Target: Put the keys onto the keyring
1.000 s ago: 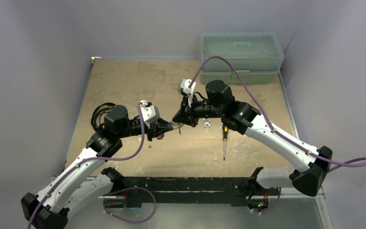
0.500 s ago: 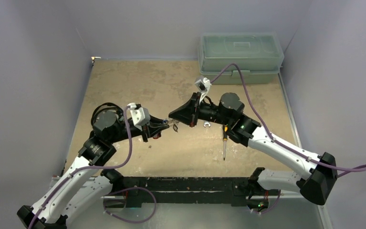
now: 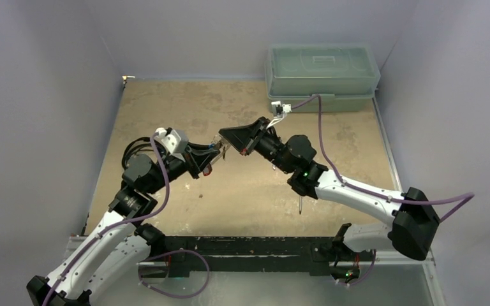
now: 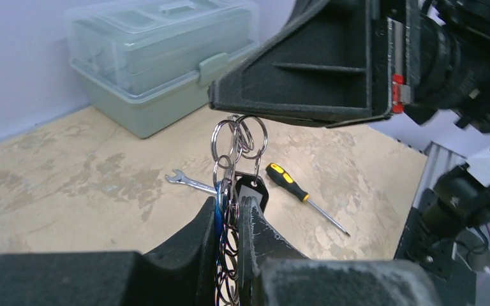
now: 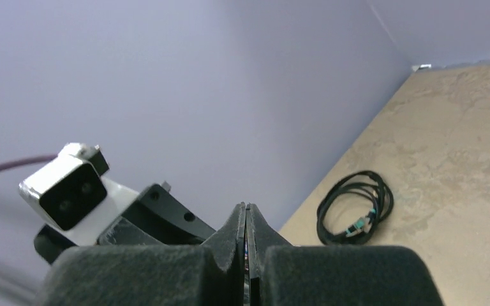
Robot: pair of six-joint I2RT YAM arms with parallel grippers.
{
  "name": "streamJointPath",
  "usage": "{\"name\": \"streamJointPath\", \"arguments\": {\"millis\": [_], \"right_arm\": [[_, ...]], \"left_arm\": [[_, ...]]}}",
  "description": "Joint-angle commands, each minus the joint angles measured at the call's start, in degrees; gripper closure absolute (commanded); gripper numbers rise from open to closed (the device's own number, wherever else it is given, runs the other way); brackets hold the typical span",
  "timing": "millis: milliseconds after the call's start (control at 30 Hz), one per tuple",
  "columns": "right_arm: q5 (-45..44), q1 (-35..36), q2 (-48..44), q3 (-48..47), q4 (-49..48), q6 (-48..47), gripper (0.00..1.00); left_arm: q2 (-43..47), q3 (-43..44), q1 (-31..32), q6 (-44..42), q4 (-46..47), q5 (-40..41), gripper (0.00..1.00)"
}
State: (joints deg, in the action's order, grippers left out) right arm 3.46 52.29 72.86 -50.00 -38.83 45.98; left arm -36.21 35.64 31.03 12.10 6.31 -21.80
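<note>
Midair, keyring (image 4: 239,137) between left claw (image 4: 237,203), right claw (image 5: 245,209)

Your left arm (image 3: 111,220) rises from its base with the elbow bent and the wrist held above the table. Your left gripper (image 3: 219,149) points right, its fingers pinched narrowly on the keys (image 4: 253,189). Your right arm (image 3: 357,191) stretches left across the middle. Your right gripper (image 3: 224,135) has its jaws pressed fully together, tip just above the left gripper's fingertips.

On the tan table (image 3: 166,108) lie a green toolbox (image 3: 322,76), wrench (image 4: 188,182), screwdriver (image 4: 293,190) and coiled cable (image 5: 355,207).
</note>
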Motion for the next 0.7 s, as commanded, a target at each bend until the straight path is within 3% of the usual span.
{"name": "streamJointPath", "arguments": {"millis": [0, 67, 167, 267, 367, 500, 667], "right_arm": [[-11.1, 3.5, 0.5, 0.6, -6.3, 1.8, 1.00], [-11.6, 3.5, -0.7, 1.5, -5.7, 1.7, 1.00], [-8.2, 2.3, -3.9, 0.5, -0.3, -6.6, 1.00], [-4.4, 0.3, -7.0, -6.3, 14.5, -19.5, 0.74], [-2.4, -0.2, -8.4, -14.5, 31.0, -35.8, 0.64], [0.3, 0.2, -7.4, -23.5, 50.6, -56.0, 0.55], [-0.1, 1.4, -7.2, -22.8, 55.2, -67.6, 0.47]], "left_arm": [[0.7, -0.6, -0.5, 5.0, 11.7, 8.5, 1.00], [0.6, 1.1, -0.4, 3.2, 9.3, 8.5, 1.00], [-1.3, 6.6, -0.4, -2.0, -0.1, 6.2, 1.00], [-4.0, 13.0, -0.4, -9.9, -13.6, 2.7, 1.00], [-5.2, 14.5, -0.4, -16.4, -21.4, 1.3, 1.00], [-5.2, 11.5, -0.4, -15.4, -19.0, -2.7, 1.00], [-8.5, 10.5, -0.4, -14.3, -18.2, -7.5, 1.00]]}}
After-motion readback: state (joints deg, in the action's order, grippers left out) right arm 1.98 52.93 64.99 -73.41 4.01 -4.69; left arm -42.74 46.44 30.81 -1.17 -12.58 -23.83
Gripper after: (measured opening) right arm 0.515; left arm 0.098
